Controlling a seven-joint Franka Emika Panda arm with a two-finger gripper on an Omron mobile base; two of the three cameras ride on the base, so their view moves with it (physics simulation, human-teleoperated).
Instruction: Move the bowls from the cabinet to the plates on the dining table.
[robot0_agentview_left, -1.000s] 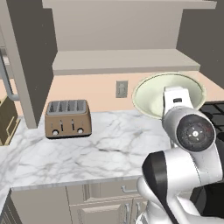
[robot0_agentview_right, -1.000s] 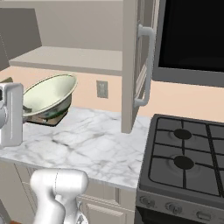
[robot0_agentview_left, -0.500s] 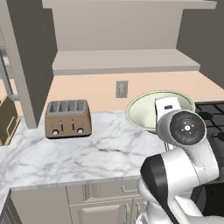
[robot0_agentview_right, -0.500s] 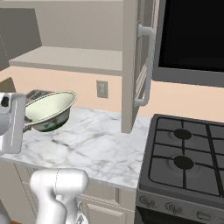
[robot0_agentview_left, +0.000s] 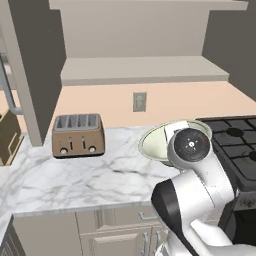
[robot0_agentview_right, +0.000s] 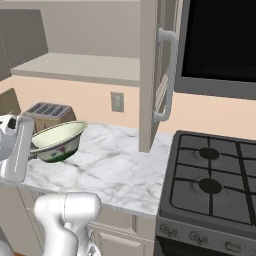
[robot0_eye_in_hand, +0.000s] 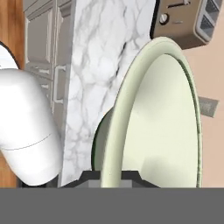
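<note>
- The jaws are clamped on the rim of the green-cream bowl (robot0_agentview_right: 56, 141); in the hand view the two dark tips sit either side of the rim's near edge at the gripper (robot0_eye_in_hand: 110, 177).
- The bowl (robot0_agentview_left: 165, 142) hangs in the air above the marble counter (robot0_agentview_left: 75, 175), clear of it, between the toaster (robot0_agentview_left: 78, 135) and the stove (robot0_agentview_right: 215, 185), out of the cabinet (robot0_agentview_right: 152, 75).
- My reading: the step in hand is the carry away from the cabinet toward the dining table, with no plate in sight yet.
- To do it well, hold the grip firm, since the bowl hangs from one edge and could pivot in the jaws.
- Swing it wide of the open door (robot0_agentview_right: 160, 70) and the toaster, and keep it high over the counter.
- Level the bowl before setting it down.
- The bowl is round, so it has no long axis.
- Its mouth faces up, tipped a little; in the right base view the rim runs slightly uphill toward the stove side.
</note>
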